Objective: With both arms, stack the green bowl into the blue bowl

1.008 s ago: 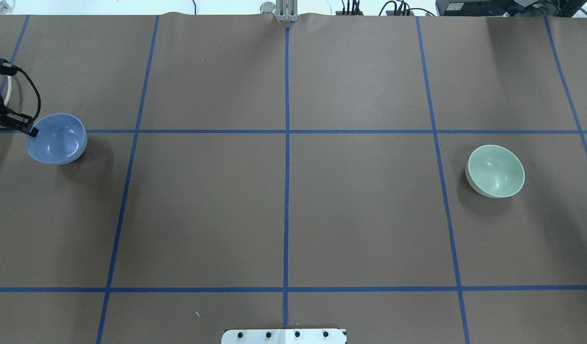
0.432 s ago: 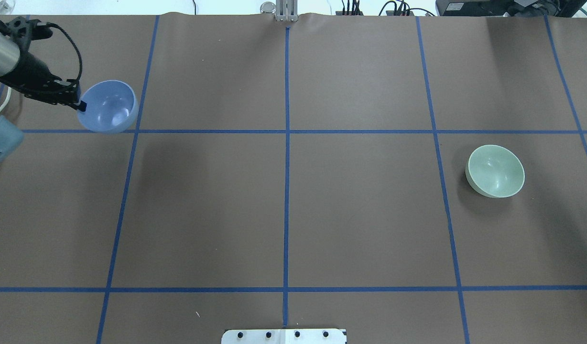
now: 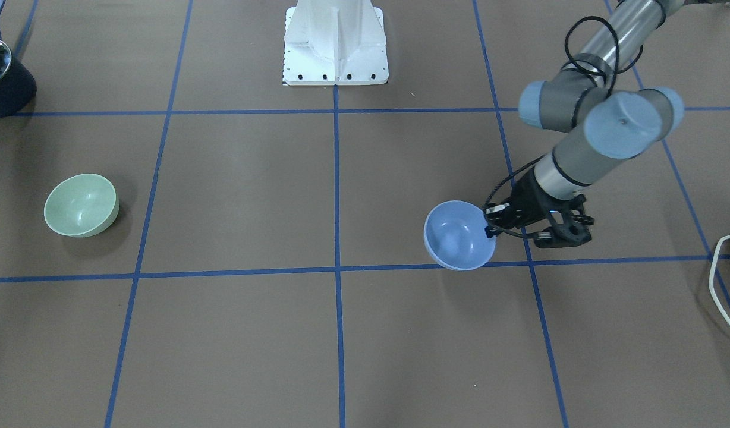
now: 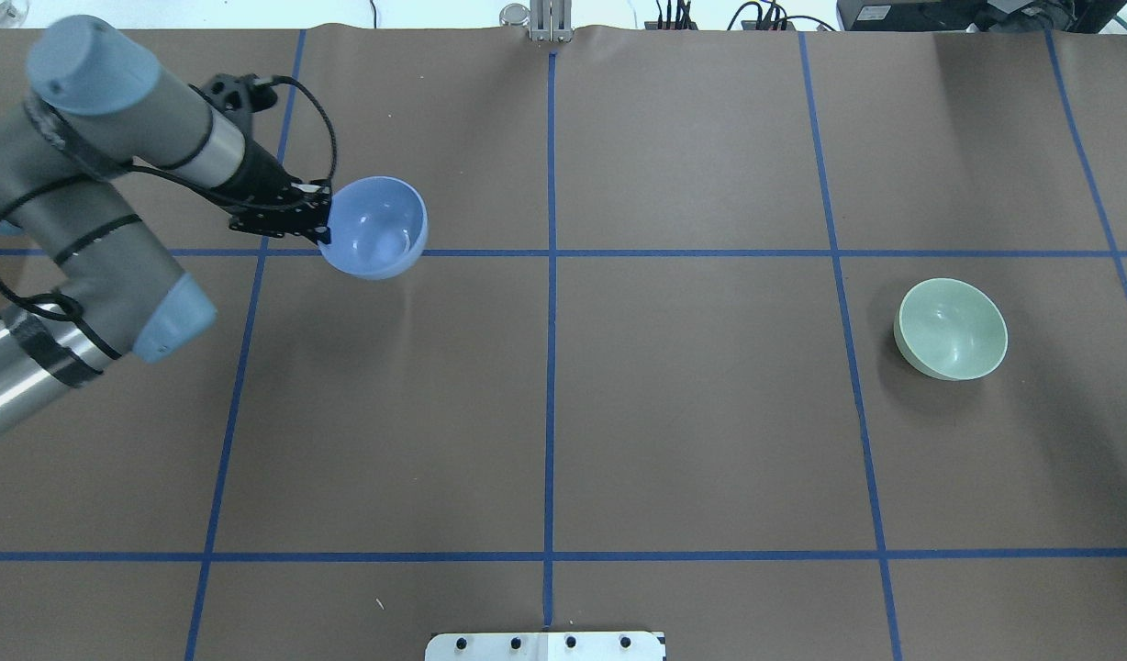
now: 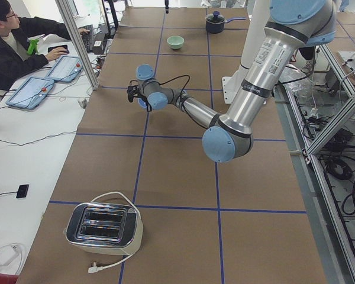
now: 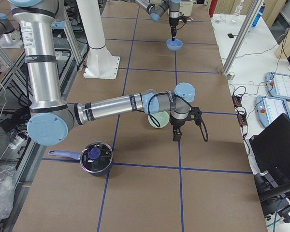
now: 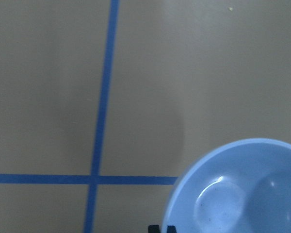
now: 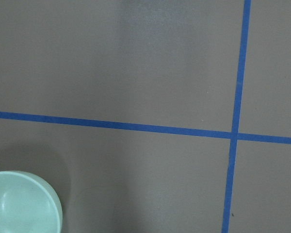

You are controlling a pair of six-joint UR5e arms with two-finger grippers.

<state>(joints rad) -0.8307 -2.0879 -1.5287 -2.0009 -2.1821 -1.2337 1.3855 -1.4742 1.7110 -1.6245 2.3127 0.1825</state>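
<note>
so the left tool (image 4: 326, 233) is clamped on the blue bowl (image 4: 380, 229) rim, holding it up; it probably wants setting down on the surface (image 4: 692, 413) next, and the right tool (image 6: 176, 135) is open and empty.

Overhead: behind the robot, high, looking forward and down, wide on the whole tabletop (image 4: 674, 441). Front: across the tabletop, facing the robot, steep down, pedestal (image 3: 335, 44) at top; sides mirrored against overhead. Both share blue bowl (image 4: 377, 227) and green bowl (image 4: 951, 329). Left-end view looks along the tabletop, toaster (image 5: 105, 228) near, green bowl far. Right-end view looks back the other way, pot (image 6: 95, 157) near, blue bowl far. Left wrist: close, straight down, part of blue bowl. Right wrist: close, straight down, edge of green bowl.
</note>
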